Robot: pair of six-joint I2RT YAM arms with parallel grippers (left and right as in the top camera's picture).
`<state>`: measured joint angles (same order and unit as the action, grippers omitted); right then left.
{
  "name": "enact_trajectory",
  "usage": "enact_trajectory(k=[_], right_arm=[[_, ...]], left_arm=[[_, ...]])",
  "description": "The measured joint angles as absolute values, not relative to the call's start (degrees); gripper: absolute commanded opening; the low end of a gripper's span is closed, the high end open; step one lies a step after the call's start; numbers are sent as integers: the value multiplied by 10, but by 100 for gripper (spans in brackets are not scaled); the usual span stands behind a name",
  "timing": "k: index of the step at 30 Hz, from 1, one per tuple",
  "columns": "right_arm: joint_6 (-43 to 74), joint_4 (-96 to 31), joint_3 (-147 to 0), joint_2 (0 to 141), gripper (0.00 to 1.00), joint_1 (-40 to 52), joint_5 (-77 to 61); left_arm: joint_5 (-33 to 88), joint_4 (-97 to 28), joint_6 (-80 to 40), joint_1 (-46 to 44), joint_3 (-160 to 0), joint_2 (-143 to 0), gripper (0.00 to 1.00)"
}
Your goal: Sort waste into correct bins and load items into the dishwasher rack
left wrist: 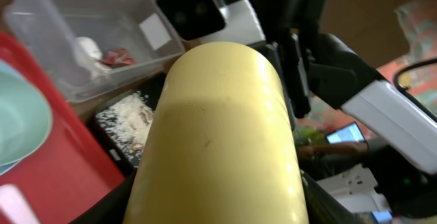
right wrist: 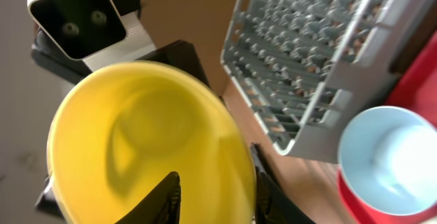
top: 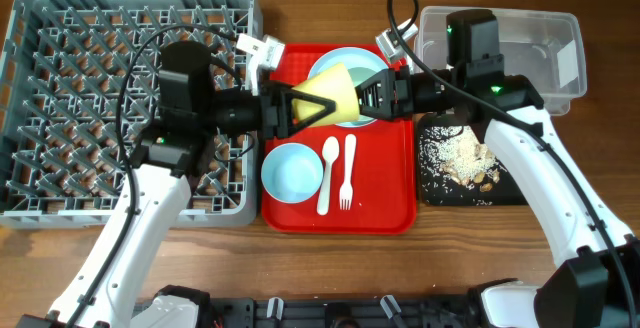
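The left end effector (top: 300,108) pinches the yellow cup and the right end effector (top: 372,96) is letting go of it, above the red tray (top: 390,183).

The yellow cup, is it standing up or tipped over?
Tipped over. The yellow cup lies sideways between both grippers, its open mouth facing the right wrist camera, empty inside.

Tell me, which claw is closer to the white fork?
Left, but only slightly. The left claw sits up-left of the white fork; the right claw sits above it. Only the left claw clamps the yellow cup.
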<state>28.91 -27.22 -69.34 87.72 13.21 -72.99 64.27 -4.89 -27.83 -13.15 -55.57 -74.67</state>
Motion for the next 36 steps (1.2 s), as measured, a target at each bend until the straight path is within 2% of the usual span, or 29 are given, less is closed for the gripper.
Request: enact_trajectory(k=[4,7,8,15,18,21,22,27,28,30,31,32,34,35,36], right_arm=[[287,-328,-694,878,36,131,-604],[276,-373,-694,878,36,132,-487],[266,-391,-694,878,35,132,-449],[192,-542,-706,847,35,112,-229],[163,-603,-742,825,35,81,-180],[142,-624,-751,812,35,56,-159],[137,-626,-751,812,35,55,-155],[131,-628,-751,812,35,55,-151],[131,-631,-751,812,35,55,-151],[131,-632,-751,812,35,55,-151],[131,-632,-751,812,35,55,-151],[131,-632,-751,812,35,55,-151],[131,-635,-751,812,35,55,-151],[131,-635,-751,812,35,55,-151],[131,-635,-751,812,35,55,-151]], left_arm=[[573,-124,-268,-70,-555,-748,24],[512,-198,-241,-31,-555,-748,23],[471,-234,-230,-19,-555,-747,18],[183,-476,-208,68,-554,-624,17],[98,-539,-206,100,-555,-580,15],[62,-579,-206,136,-556,-574,15],[54,-596,-206,149,-560,-582,20],[12,-602,-206,163,-581,-658,22],[7,-599,-206,163,-581,-682,30],[5,-589,-206,163,-587,-717,37],[3,-581,-206,163,-590,-729,47],[2,-573,-206,163,-590,-751,49],[2,-555,-206,163,-590,-781,71],[3,-553,-203,163,-590,-783,78],[2,-552,-203,163,-590,-783,100]])
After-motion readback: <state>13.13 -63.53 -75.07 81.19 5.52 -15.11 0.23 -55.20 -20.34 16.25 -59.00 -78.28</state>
